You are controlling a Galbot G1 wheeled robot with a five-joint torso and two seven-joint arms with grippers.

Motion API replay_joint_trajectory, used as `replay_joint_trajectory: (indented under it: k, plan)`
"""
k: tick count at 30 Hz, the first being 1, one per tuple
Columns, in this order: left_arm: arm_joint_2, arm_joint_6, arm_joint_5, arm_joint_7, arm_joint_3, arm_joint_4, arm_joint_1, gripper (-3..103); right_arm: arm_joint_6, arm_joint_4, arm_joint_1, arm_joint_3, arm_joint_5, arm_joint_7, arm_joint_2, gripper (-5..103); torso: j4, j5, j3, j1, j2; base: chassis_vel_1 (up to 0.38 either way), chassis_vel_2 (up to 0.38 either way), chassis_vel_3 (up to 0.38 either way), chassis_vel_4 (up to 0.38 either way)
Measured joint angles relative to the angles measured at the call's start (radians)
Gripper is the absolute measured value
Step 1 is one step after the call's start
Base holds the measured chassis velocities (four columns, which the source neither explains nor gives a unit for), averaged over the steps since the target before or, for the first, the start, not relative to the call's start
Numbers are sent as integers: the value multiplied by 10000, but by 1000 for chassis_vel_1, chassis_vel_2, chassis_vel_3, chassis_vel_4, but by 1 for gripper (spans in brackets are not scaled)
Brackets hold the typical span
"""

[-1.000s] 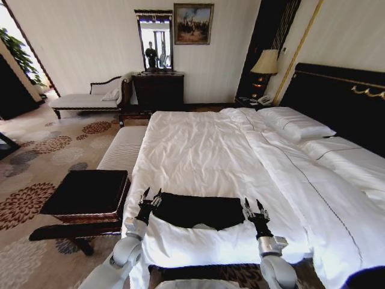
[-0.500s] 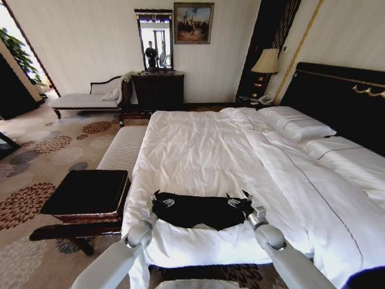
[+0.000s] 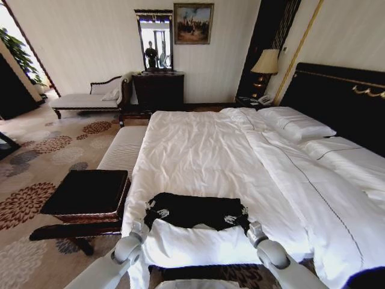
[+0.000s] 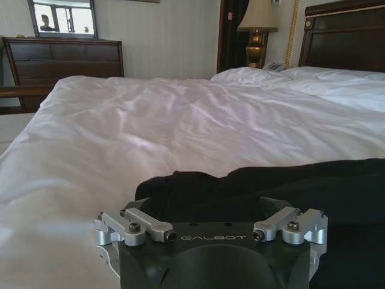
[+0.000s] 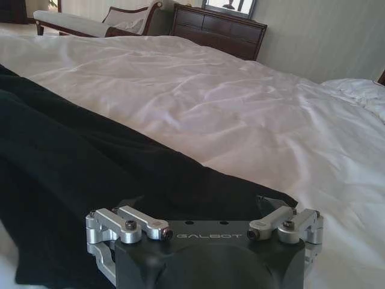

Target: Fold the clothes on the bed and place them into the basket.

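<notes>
Both claws sit low at the near long side of the bed in the head view. The left claw is on the left near corner of the black T-shirt, and the right claw is on its right near corner. The shirt lies spread in a dark band across the white duvet, close to the near edge, with the two arms reaching up to it from below. Neither claw is closed on the cloth. To the robot's left of the bed stands the wicker basket with its black inside, well apart from the shirt. A pale striped bench runs along that same side of the bed, beyond the basket. White pillows lie on the right by the dark headboard.

From the left wrist view, the left claw is pressed against the bunched edge of the T-shirt. It is open. White duvet stretches away beyond.

From the right wrist view, the right claw meets the T-shirt in the same way, with dark cloth spreading to one side and white duvet on the other.
</notes>
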Motion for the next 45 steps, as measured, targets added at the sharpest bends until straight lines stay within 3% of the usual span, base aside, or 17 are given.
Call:
replay_joint_trajectory:
  k: [10,16,19,25,28,30,36,45]
  plan:
    - [-75,-365,522,201,-615,-470,1375,100,-3,1139,-1153,212,-239,170,-8,100,-3,0,0,-1,0,0,0,0,0]
    - [-247,-250,219,-160,-509,-1121,1155,100,-321,1262,-39,268,820,396,140,100,-4,-1,1,-1,1,0,0,0,0]
    - [-213,-148,57,-279,-492,-1296,1041,100,-653,746,1018,-336,1291,396,106,100,-1,0,2,3,0,0,0,0,0]
    - [-107,32,-164,-479,-666,-1656,1023,100,-931,-1140,3890,-2872,1678,421,237,100,6,3,3,3,-1,0,0,0,0]
    - [-86,52,-210,-524,-765,-1696,1021,100,-998,-1382,4321,-3693,1636,494,240,100,7,2,3,4,-3,0,0,0,0]
    - [-77,54,-220,-526,-788,-1700,1021,100,-1007,-1383,4333,-3811,1605,504,224,100,5,2,4,4,-3,0,0,0,0]
    - [-29,54,-392,-535,-1045,-1782,1028,100,-861,-512,3094,-4293,274,445,-205,100,-2,0,1,1,-2,0,0,0,0]
    - [-203,140,-428,-539,-761,-1560,722,100,-790,1262,1272,-3219,-215,528,-376,100,-1,0,1,1,-1,0,0,0,0]
